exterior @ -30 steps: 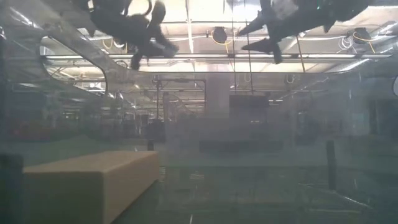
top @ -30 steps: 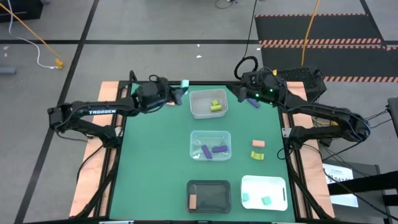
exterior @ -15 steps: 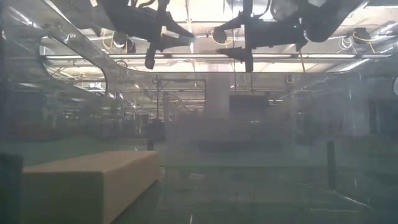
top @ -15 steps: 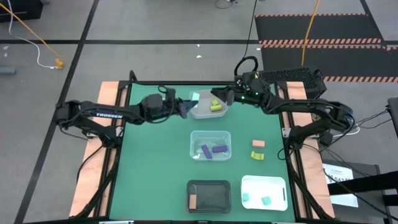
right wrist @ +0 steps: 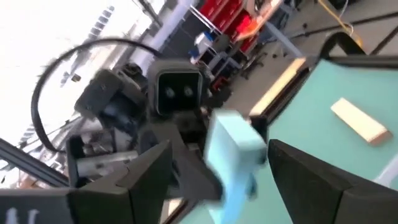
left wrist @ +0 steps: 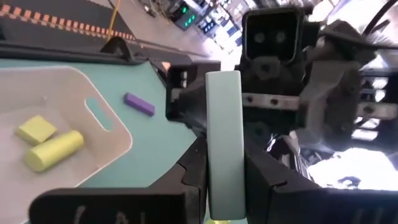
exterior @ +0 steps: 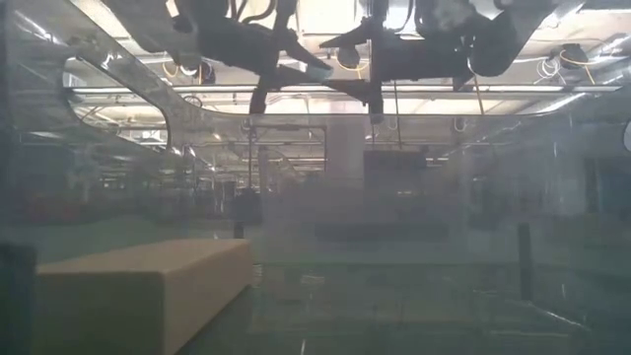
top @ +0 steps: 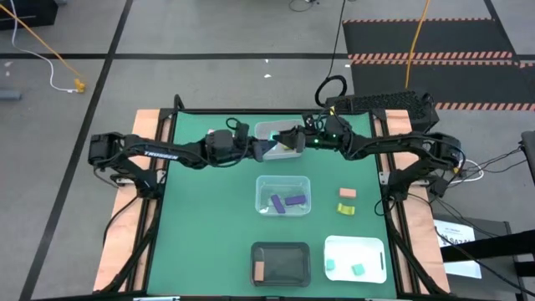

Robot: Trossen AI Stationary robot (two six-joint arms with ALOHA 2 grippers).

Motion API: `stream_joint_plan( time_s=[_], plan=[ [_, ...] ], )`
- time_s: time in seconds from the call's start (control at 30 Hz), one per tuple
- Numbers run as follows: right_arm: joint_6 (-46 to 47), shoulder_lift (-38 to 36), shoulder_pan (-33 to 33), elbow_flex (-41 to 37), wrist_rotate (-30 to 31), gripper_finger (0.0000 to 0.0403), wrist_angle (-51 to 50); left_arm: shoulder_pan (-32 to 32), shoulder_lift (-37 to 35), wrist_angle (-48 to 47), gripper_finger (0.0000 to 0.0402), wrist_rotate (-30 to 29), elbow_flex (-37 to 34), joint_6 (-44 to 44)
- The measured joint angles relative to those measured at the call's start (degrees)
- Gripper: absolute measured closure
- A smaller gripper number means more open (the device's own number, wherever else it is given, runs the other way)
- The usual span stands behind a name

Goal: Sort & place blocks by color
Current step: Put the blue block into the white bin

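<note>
On the green tabletop (top: 209, 217), upper centre, our left pincer (top: 266, 150) grips a mint block (top: 262, 153); our open right pincer (top: 288, 139) faces it above the white tray (top: 269, 131).

The mint block (left wrist: 224, 143) is showing smooth, matt faces — plastic by the look. The tray (left wrist: 93, 134) under it is looking like frosted, slightly glossy plastic, the table (top: 209, 217) a matt green mat — its side edges bare wood.
</note>
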Motion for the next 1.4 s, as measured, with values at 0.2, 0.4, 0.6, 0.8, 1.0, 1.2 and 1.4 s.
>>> stream_joint_plan(
  time_s=[0.2,0.4,0.6,0.8,1.0,1.2,1.4],
  plan=[
    [0.06,0.09,0.00,0.01,-0.19,0.0200,0.00,0.00,0.73,0.00,0.0344,1.13,1.18,0.04],
    [1.62,0.09,-0.02,0.00,-0.42,0.0324,-0.25,0.02,0.78,0.10,0.0344,1.28,1.11,0.17],
    [1.56,0.00,-0.18,-0.01,-3.04,0.0354,0.49,-0.14,0.66,0.58,0.0333,1.76,1.11,0.20],
    [0.89,-1.64,-1.38,-0.01,-4.77,0.0362,-3.40,-0.35,0.45,0.11,0.0242,3.50,1.07,1.56],
    [-4.07,-9.37,-4.22,-0.01,-9.71,0.0362,-20.59,0.09,0.39,0.12,0.0186,7.71,1.07,1.78],
    [-7.15,-20.70,-5.19,-0.01,-22.56,0.0362,-48.53,1.22,0.37,-0.36,0.0176,9.04,1.07,1.90],
    [-7.89,-30.44,0.86,-0.01,-30.25,0.0362,-81.37,4.08,0.33,-4.26,0.0175,9.17,1.07,1.88]
  ],
)
